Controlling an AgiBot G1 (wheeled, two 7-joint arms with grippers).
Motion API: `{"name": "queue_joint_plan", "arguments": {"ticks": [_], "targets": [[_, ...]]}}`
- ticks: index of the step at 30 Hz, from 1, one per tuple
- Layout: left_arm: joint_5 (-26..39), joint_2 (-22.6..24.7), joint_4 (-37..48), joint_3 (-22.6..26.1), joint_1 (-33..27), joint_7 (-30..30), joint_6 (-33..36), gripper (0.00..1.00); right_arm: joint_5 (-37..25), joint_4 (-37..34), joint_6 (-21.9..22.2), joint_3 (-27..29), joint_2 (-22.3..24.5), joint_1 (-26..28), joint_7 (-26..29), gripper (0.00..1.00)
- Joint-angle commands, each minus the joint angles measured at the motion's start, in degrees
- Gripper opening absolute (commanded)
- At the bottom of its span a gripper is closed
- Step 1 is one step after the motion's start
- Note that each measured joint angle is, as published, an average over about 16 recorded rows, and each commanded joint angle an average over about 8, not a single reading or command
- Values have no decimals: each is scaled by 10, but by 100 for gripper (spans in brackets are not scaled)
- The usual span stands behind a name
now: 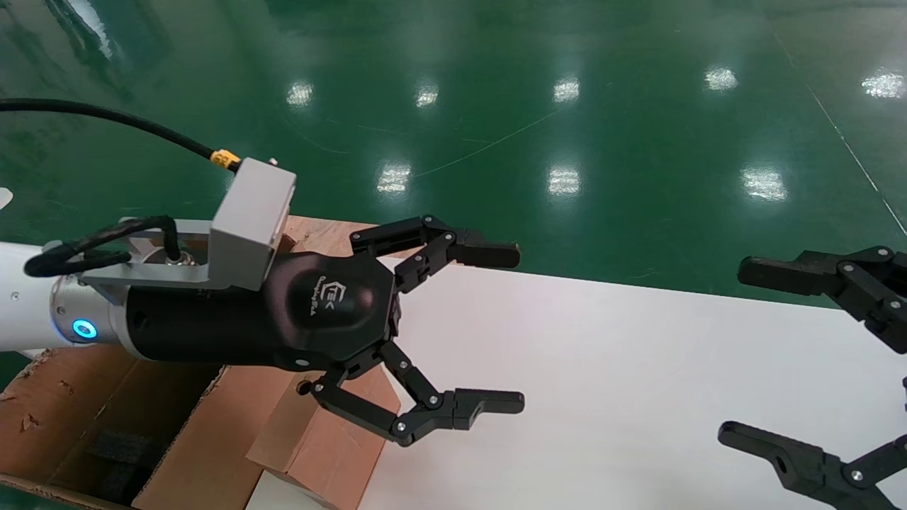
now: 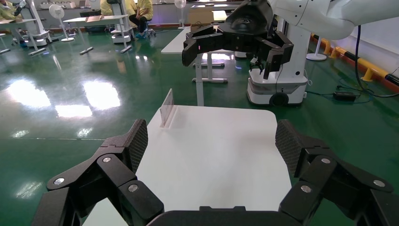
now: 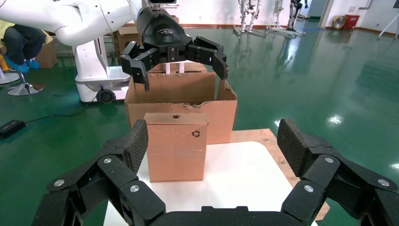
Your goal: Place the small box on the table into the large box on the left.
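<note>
At desk's left edge: small plain brown cardboard box (image 3: pixel 176 146), upright, beside torn brown corrugated carton (image 3: pixel 181 101).
Left pincer (image 1: pixel 489 329): above box, spread wide, empty.
Right pincer (image 1: pixel 751 354): right side, wide open, empty.

A shiny green floor and a busy workshop beyond.

The green floor (image 1: pixel 567 106) gleams with ceiling-light reflections. A plywood board (image 3: pixel 263 137) pokes out from under the white top at the carton end. At the other end a small clear upright panel (image 2: pixel 166 107) stands on one edge. Farther back are seated people in yellow (image 2: pixel 136 9), a pedestal fan (image 2: pixel 58 13), yellow floor barriers (image 2: pixel 371 73) and a red bin (image 3: pixel 350 20).
</note>
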Motion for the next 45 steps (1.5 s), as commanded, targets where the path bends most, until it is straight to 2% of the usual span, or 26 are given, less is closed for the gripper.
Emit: {"name": "queue_joint_plan", "arguments": {"ticks": [1,13,14,20,21,22,32,45], "targets": [[0,0,0,0,0,0,0,100,0,0,0,0,0,0,0,100],[0,0,0,0,0,0,0,100,0,0,0,0,0,0,0,98],[0,0,0,0,0,0,0,100,0,0,0,0,0,0,0,89],[0,0,0,0,0,0,0,100,0,0,0,0,0,0,0,15],[0,0,0,0,0,0,0,100,0,0,0,0,0,0,0,4],[0,0,0,0,0,0,0,100,0,0,0,0,0,0,0,0],[10,-1,-2,2,-4,1,-5,100,0,0,0,0,0,0,0,0],[97,-9,-24,24,-51,-36,-54,100,0,0,0,0,0,0,0,0]]}}
